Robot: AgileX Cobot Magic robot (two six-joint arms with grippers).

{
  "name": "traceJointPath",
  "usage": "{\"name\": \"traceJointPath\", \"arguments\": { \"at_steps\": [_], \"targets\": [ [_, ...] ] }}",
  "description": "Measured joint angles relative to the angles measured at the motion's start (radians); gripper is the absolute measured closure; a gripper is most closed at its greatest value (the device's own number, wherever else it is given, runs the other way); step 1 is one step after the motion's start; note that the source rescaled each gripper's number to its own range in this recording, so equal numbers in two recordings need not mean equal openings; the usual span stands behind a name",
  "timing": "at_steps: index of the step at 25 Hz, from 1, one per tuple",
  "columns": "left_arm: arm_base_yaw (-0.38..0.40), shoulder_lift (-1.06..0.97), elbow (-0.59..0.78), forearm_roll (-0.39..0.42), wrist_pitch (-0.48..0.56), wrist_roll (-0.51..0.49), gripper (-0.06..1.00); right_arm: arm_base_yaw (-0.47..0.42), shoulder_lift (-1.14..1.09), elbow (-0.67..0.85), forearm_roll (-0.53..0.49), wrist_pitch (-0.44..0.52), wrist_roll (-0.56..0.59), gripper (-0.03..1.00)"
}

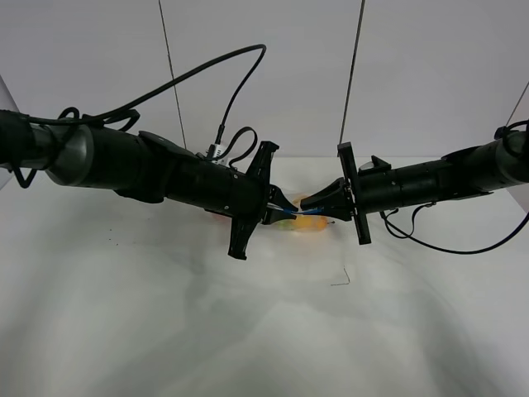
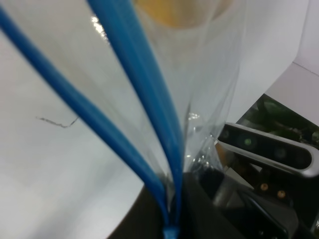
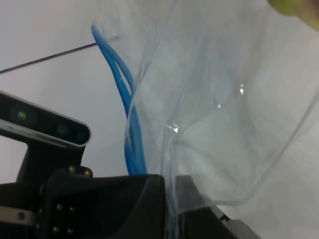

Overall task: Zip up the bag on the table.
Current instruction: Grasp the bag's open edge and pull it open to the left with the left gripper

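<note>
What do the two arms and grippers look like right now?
The left arm and right arm are matte black tubes, grey near the base. Each has a flat black cross-plate behind its tapered black gripper: left gripper, right gripper. Black cables loop over the left arm and hang under the right.

Right tool (image 3: 170,188) pinching clear bag (image 3: 224,119), blue seal strip (image 3: 131,134)
</note>
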State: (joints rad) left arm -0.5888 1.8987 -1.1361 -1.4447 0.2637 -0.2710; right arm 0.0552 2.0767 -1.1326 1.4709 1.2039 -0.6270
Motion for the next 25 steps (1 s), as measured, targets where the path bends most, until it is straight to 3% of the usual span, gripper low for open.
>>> {"name": "traceJointPath", "arguments": {
  "at_steps": [8,15,25],
  "targets": [
    [0.086,0.000,0.000,0.014,0.070,0.000,0.94,0.000,0.000,0.000,0.021,-0.002,0.000,0.97],
    [0.223,0.000,0.000,0.142,0.124,0.001,0.94,0.000,0.000,0.000,0.022,-0.006,0.000,0.97],
    [0.445,0.000,0.000,0.260,0.173,0.002,0.94,0.000,0.000,0.000,0.022,-0.004,0.000,0.97]
  ]
}}
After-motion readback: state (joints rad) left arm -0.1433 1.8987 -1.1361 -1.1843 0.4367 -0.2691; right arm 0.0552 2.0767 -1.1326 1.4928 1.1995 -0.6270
